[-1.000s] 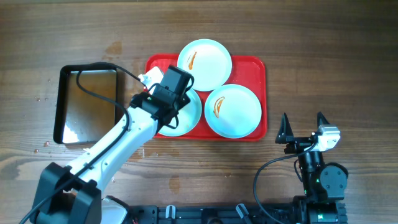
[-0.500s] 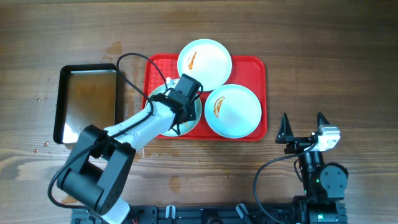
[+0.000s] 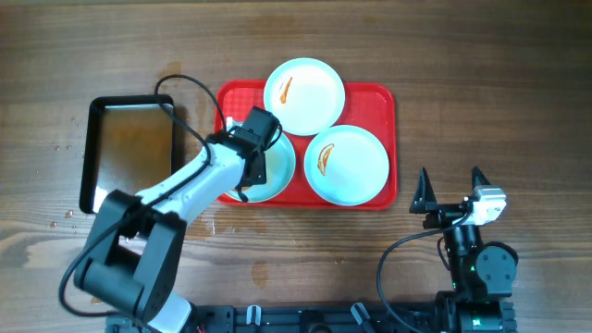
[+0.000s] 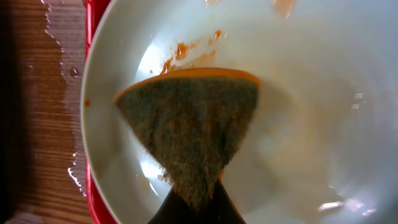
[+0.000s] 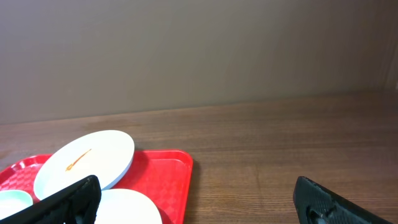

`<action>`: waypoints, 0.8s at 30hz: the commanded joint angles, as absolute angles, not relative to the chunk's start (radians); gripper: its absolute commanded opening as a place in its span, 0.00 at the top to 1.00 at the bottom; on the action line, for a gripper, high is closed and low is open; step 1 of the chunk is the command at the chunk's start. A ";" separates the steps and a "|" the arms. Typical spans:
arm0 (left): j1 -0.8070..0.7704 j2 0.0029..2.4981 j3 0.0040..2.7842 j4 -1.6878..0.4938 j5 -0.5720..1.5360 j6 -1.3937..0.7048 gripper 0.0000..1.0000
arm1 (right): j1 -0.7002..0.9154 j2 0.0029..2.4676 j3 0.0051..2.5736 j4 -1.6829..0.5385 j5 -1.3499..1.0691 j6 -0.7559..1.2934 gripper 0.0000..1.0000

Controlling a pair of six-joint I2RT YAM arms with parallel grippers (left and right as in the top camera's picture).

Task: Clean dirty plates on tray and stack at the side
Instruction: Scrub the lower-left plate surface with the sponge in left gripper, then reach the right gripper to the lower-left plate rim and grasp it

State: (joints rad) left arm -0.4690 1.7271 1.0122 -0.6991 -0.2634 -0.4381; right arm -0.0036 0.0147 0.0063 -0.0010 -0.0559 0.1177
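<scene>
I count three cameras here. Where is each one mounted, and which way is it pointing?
Overhead: fixed above the table, facing straight down on the tray, three plates and a dark pan; left arm and right arm show.
Left wrist: on the left arm, facing down into the near-left plate; left gripper shows, shut on a sponge.
Right wrist: on the right arm, facing level across the table; open right gripper frames it.
Shared: overhead and right wrist both show the tray and the rear plate.

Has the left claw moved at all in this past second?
Yes. The left gripper, holding the sponge, swung right over the lower left plate, then came back left toward the tray's left edge.
</scene>
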 commanded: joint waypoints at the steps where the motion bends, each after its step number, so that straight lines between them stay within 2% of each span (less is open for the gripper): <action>1: -0.467 1.576 1.074 -0.708 -0.153 -0.423 0.96 | -0.009 0.009 0.005 0.001 -0.064 0.106 0.00; 7: -0.455 1.384 1.074 -0.686 -0.084 -0.521 0.96 | -0.009 0.009 0.005 0.001 -0.064 0.106 0.00; 11: -0.439 1.370 1.072 -0.700 -0.033 -0.529 0.96 | -0.009 0.009 0.005 0.013 -0.055 0.116 0.00; 12: -0.439 1.371 1.067 -0.706 -0.033 -0.529 0.96 | -0.009 0.009 0.005 0.035 -0.103 0.194 0.00; 15: -0.438 1.373 1.058 -0.709 -0.033 -0.529 0.96 | -0.009 0.009 0.005 0.091 -0.332 0.740 0.01; 18: -0.438 1.373 1.058 -0.709 -0.034 -0.529 0.96 | -0.009 0.010 0.005 0.088 -0.330 1.208 0.00; 19: -0.438 1.373 1.058 -0.711 -0.034 -0.529 0.96 | -0.009 0.010 0.005 0.130 -0.350 1.224 0.00; 22: -0.438 1.373 1.058 -0.717 -0.034 -0.529 0.96 | -0.009 0.018 0.010 0.523 -0.487 1.069 0.00; 24: -0.438 1.373 1.058 -0.720 -0.034 -0.529 0.96 | -0.009 0.031 0.062 0.585 -0.502 1.029 0.00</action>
